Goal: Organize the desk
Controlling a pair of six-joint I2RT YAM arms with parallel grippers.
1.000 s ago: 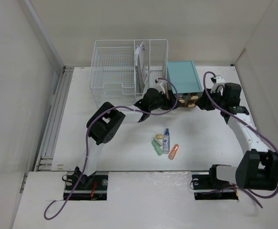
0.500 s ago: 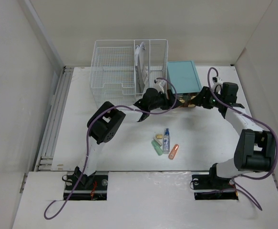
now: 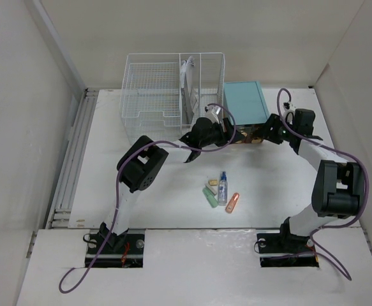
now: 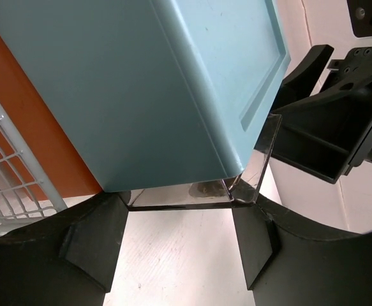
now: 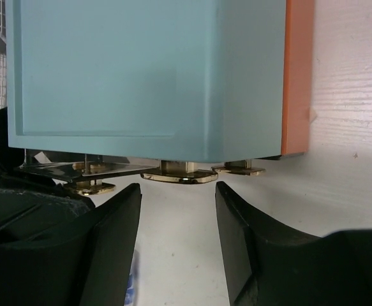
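Note:
On the white desk a teal drawer cabinet stands at the back with gold knobs on its front. My left gripper is at the front's left end. In the left wrist view its fingers press both ends of a clear drawer front under the teal cabinet, and the left gripper is part open. My right gripper faces the front from the right. It stands open, and the middle gold knob lies just past its fingertips, untouched.
A white wire basket stands left of the cabinet, close behind the left wrist. A small bottle, a green marker, an orange piece and a pale piece lie mid-desk. Walls close both sides, with a metal rail at left.
The right arm has swung in toward the cabinet front, and its jaws have spread wider. The left arm has held its place at the drawer.

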